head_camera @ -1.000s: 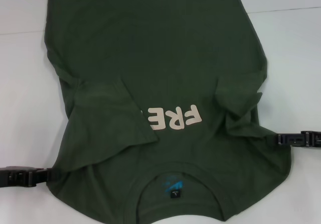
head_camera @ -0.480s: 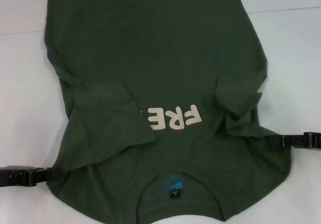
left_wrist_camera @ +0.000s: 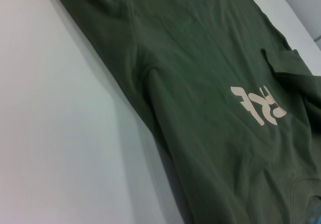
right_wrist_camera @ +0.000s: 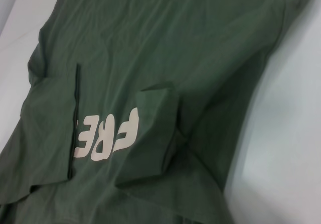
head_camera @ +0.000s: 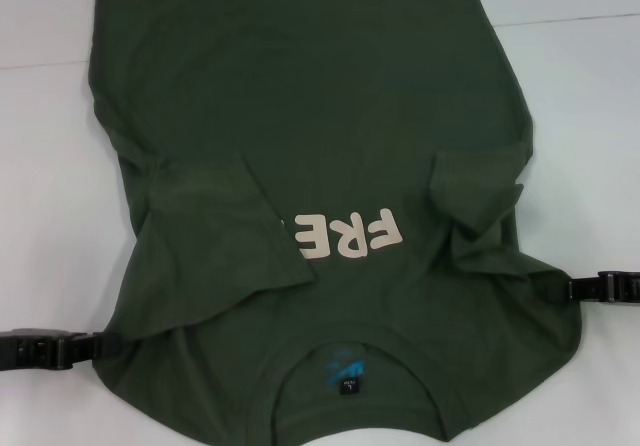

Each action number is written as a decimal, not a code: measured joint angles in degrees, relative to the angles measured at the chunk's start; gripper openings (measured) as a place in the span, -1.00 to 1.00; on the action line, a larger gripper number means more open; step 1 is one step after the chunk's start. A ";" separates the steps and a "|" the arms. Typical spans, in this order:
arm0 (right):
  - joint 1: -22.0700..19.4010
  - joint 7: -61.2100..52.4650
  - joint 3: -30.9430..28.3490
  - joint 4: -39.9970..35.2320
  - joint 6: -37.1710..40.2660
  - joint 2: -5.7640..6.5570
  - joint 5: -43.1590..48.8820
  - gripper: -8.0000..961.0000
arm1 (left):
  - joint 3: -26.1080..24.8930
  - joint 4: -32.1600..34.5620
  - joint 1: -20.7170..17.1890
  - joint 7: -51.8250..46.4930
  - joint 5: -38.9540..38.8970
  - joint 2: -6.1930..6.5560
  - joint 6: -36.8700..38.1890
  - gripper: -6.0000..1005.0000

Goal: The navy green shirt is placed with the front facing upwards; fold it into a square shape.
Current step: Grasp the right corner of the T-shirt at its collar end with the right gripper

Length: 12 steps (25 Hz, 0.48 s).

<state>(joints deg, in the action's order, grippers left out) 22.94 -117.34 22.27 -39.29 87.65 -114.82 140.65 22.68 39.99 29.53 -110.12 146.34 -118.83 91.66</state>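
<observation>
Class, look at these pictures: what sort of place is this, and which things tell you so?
Probably a robot test bench: a plain white table holding only a dark olive-green cotton T-shirt, with the black left gripper and right gripper at its edges.

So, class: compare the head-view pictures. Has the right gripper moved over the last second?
Yes. The right gripper has drawn outward, away from the "FREE!" print, toward the shirt edge and slightly nearer the robot.

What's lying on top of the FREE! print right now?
The folded-in left sleeve lies over one end of the chest print, so only "FRE" and part of another letter show; the rest is covered. The right sleeve is folded in beside the print, not on it.
</observation>
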 joint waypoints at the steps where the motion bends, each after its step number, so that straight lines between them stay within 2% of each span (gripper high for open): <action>1: 0.12 0.00 0.12 0.00 -0.06 -0.07 0.02 -0.42 | 0.00 0.00 0.00 0.00 0.00 0.00 0.00 -0.93; 9: 0.01 0.03 -0.18 -0.30 0.17 -0.14 -0.27 -0.94 | -0.09 0.03 -0.07 0.00 -0.03 0.00 -0.06 -0.92; 12: -0.13 0.15 -0.18 -0.19 0.00 -0.14 -0.20 -0.95 | -0.11 0.09 -0.14 0.00 -0.07 0.00 -0.09 -0.92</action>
<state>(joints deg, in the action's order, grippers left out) 22.80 -117.19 22.08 -39.48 87.64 -114.96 140.45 22.57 40.07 29.39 -110.12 146.27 -118.83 91.57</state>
